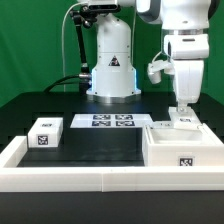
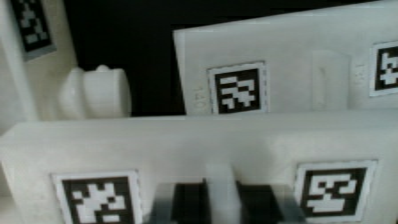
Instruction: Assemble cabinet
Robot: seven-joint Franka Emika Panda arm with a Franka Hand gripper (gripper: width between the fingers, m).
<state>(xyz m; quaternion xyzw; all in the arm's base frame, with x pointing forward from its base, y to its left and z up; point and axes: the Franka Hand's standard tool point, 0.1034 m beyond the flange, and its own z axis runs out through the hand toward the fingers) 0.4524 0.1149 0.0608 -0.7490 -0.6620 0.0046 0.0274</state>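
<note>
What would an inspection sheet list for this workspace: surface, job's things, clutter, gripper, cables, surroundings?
Surface: black table edged by a low white rail; marker board lying flat mid-table.
Job's things: cabinet at the exterior view's right; small tagged piece held in the gripper; tagged white block at the left.
Clutter: nothing seen.
Gripper: gripper closed on the small tagged piece.
Cables: black cable beside the arm base.
Surroundings: green backdrop.

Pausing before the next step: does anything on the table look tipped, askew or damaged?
Nothing stands out. The cabinet sits flat at the exterior view's right with the end effector low over it; the small tagged block at the left rests level.
</note>
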